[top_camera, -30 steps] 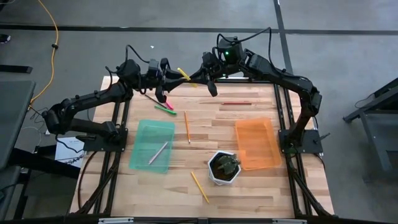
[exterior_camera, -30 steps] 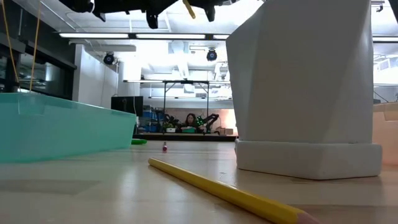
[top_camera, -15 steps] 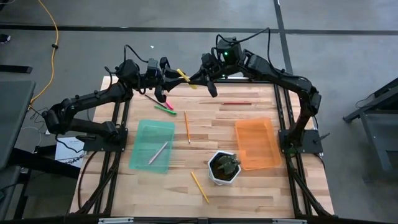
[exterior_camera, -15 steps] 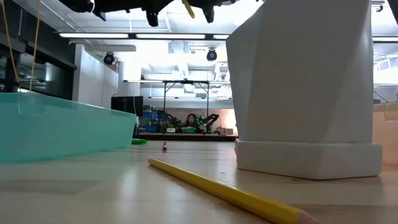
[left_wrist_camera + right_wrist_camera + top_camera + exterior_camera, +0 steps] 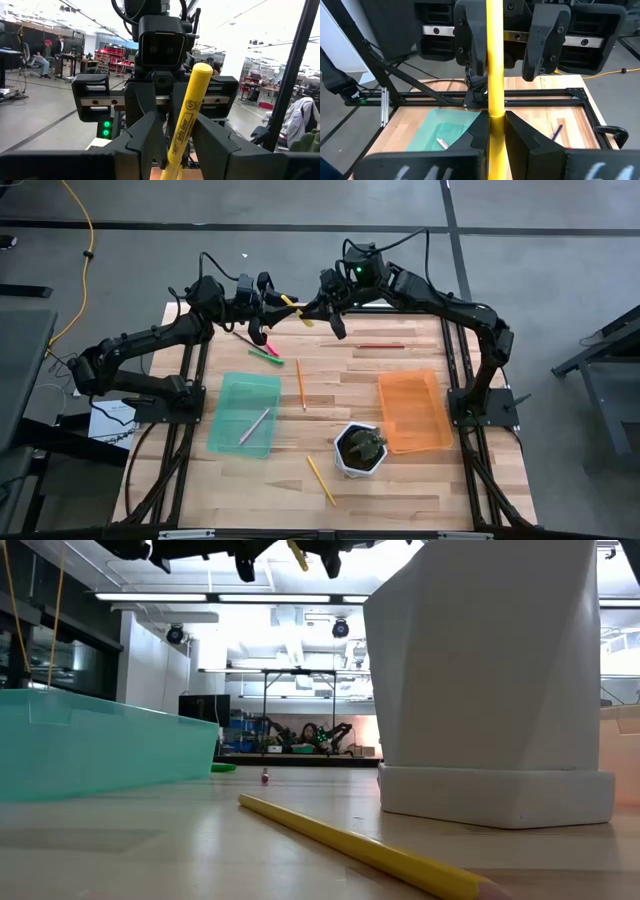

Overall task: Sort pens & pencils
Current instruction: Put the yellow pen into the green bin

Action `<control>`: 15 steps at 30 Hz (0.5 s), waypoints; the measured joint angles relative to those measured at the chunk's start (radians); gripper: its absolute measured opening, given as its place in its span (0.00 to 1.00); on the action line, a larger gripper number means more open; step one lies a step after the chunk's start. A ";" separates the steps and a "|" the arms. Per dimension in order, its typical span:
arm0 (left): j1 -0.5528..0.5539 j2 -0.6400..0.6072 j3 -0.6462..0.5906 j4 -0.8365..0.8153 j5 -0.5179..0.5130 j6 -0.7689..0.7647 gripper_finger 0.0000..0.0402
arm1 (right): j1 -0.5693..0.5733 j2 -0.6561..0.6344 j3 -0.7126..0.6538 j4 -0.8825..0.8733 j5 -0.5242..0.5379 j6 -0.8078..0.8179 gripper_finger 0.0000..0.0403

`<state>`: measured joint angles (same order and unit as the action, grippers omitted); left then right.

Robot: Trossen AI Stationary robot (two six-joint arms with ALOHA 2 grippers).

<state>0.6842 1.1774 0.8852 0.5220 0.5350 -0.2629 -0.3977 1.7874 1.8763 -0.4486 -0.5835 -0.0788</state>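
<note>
High view: one grey pen [image 5: 254, 425] lay in the green tray [image 5: 228, 388]; orange tray [image 5: 432, 385] held nothing. Three pencils [image 5: 299, 383] lay loose on the table [image 5: 420, 480], pink and green pens [image 5: 265, 354] near the back edge.

Left wrist view: left gripper [image 5: 177, 150], jaws apart, flanked the yellow pen [image 5: 186, 117].

Right wrist view: right gripper [image 5: 494, 131] clenched that pen, raised between both arms. Most sorting remained.

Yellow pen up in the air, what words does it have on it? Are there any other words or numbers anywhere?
yellow pen: dark print and a small round mark run along its barrel, the print reading roughly "brite liner".
right gripper: pale marks low on its body, too blurred to read.
Nothing else carries any text that can be read.
</note>
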 joint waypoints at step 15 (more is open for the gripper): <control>0.000 0.000 0.000 0.002 0.002 0.022 0.04 | -0.002 0.000 0.000 0.002 0.003 0.003 0.05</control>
<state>0.6846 1.1770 0.8852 0.5236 0.5373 -0.2410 -0.3992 1.7874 1.8763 -0.4462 -0.5800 -0.0753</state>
